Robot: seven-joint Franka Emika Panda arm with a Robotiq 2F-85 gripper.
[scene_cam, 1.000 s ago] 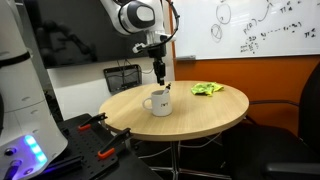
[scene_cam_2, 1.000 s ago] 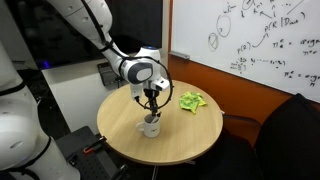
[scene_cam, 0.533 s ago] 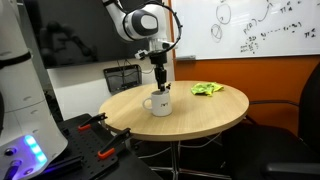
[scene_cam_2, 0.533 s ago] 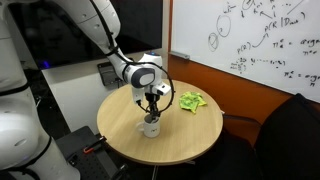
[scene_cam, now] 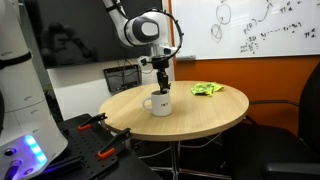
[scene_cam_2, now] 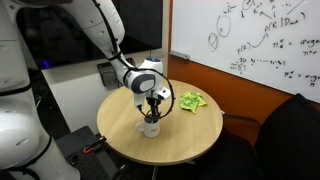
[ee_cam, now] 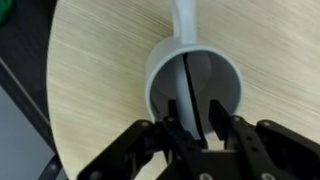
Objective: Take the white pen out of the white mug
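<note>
Nearest the wrist camera: the claw (ee_cam: 195, 112), pointing straight down over the white mug (ee_cam: 160, 72), released, with dark fingers (ee_cam: 217, 115) spread apart at the mug's mouth. Between those fingers, touching neither as far as can be seen: the white pen (ee_cam: 188, 85), showing as a pale shaft with a thin dark line along it inside the mug, running across its pale hollow. On the mug's side toward the top of this view: a loop handle (ee_cam: 184, 18). Under the mug: a pale, wood-grained round surface (ee_cam: 95, 80), its curved edge to the left of the mug.

In both exterior views: the same claw (scene_cam: 160, 82) (scene_cam_2: 153, 108) hanging upright from the white arm, tips right at the rim of the white mug (scene_cam: 160, 102) (scene_cam_2: 151, 127). Pen too small to pick out from these distances. Mug upright, near the middle of the round surface (scene_cam: 200, 118) (scene_cam_2: 175, 148).

Beyond the mug, well apart from it on the same surface: a crumpled green cloth (scene_cam: 207, 89) (scene_cam_2: 190, 101).

Farther behind the mug, on the wall: a whiteboard (scene_cam: 265, 25) (scene_cam_2: 250, 40) covered in handwritten marks, and below it, in an exterior view, an orange wall panel (scene_cam: 270, 72).
</note>
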